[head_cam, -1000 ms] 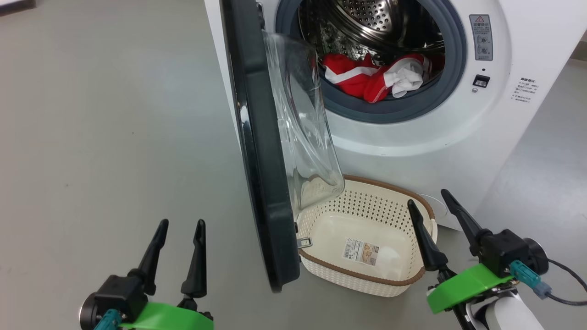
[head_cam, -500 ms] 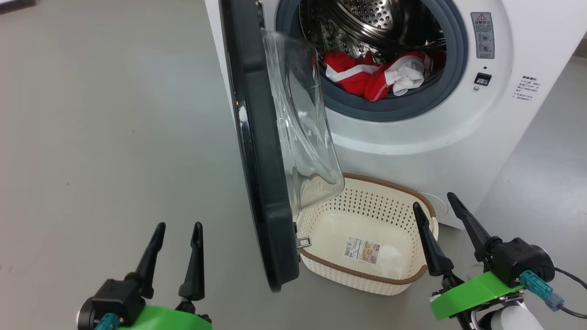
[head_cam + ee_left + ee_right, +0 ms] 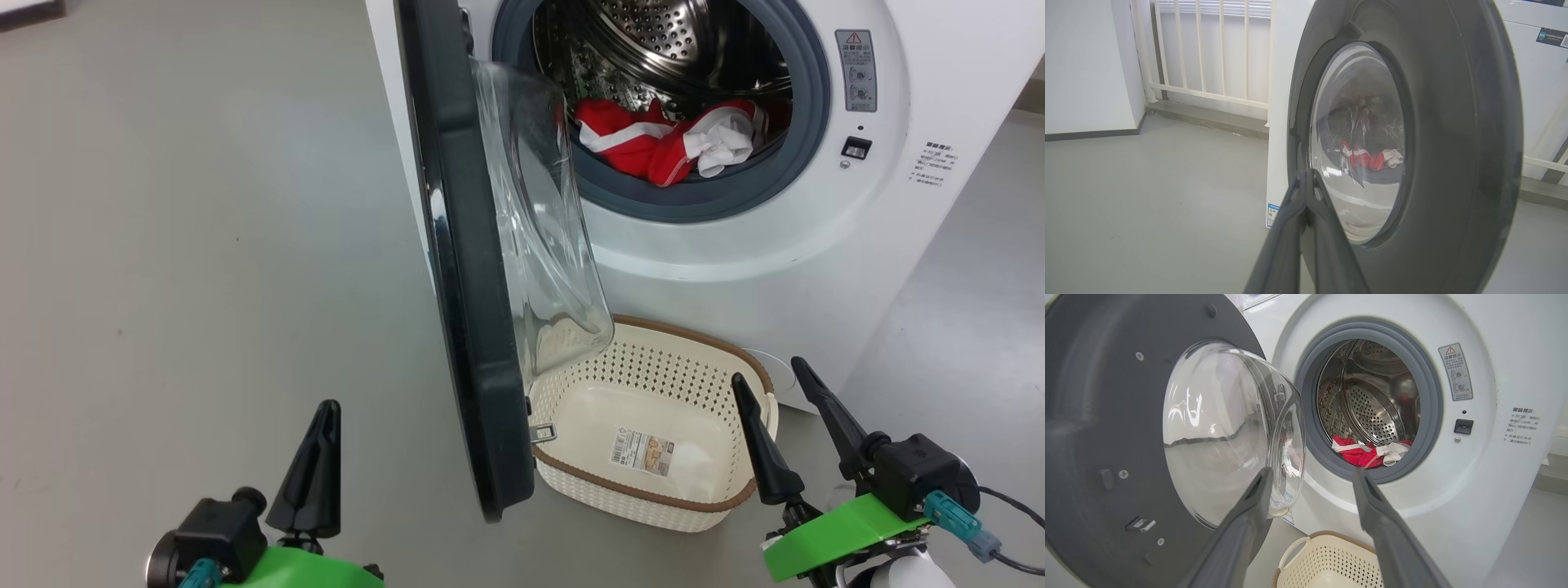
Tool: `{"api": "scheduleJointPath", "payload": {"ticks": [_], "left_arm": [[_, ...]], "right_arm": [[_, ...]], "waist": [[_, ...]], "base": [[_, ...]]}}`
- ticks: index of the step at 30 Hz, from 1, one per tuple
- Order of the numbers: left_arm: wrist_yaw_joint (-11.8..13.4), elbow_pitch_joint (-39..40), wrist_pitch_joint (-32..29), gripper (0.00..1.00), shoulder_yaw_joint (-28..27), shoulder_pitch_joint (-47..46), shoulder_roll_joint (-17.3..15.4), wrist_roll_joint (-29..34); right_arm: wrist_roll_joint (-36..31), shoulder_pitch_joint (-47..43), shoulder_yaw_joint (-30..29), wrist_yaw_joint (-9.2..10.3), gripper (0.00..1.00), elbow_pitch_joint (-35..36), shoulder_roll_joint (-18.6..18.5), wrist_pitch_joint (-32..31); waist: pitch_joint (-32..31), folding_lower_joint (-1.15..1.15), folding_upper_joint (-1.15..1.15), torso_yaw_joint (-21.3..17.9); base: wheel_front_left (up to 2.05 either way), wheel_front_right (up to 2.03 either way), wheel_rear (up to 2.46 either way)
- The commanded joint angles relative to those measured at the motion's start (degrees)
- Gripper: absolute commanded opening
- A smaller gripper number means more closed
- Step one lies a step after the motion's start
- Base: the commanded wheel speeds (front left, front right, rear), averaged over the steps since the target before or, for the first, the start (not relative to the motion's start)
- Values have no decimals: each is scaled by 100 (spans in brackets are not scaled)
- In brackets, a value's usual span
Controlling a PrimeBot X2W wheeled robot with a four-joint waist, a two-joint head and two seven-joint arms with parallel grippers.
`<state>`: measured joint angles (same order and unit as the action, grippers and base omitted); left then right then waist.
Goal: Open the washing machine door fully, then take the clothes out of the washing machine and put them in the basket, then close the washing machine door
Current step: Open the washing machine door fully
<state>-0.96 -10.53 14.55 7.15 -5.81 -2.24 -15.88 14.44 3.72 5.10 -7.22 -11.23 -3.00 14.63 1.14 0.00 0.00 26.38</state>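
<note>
The washing machine (image 3: 775, 269) stands far right; its door (image 3: 469, 327) is half open, above the basket (image 3: 653, 494). The clothes (image 3: 653, 143) lie in the drum. The left gripper (image 3: 329, 408) is closed and empty, the right gripper (image 3: 766, 369) spread and empty. To open fully, best push the door's dark rim leftward, sparing the glass.

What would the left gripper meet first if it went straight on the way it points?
Probably the washing machine door: the shut left gripper aims at its outer face by the edge of the glass window. Depth is unclear.
</note>
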Motion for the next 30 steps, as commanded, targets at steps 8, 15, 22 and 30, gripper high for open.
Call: {"api": "scheduleJointPath", "payload": {"ticks": [8, 15, 22, 30], "left_arm": [[10, 320, 45, 0, -225, -257, -64, 35], [-31, 557, 45, 0, -257, -576, -64, 51], [-24, 967, 45, 0, -267, -1071, -64, 123], [-135, 1562, 45, 0, 98, -1456, -64, 219]], "right_arm": [[73, 74, 206, -26, 100, 58, 12, 37], [80, 83, 234, -26, 100, -4, 12, 37], [95, 74, 234, -26, 100, 6, 13, 37], [84, 40, 252, -26, 100, 14, 13, 37]], "waist": [[-46, 0, 0, 19], [-70, 0, 0, 29], [-107, 0, 0, -3], [-129, 0, 0, -76]], "base": [[0, 0, 0], [0, 0, 0], [0, 0, 0], [0, 0, 0]]}}
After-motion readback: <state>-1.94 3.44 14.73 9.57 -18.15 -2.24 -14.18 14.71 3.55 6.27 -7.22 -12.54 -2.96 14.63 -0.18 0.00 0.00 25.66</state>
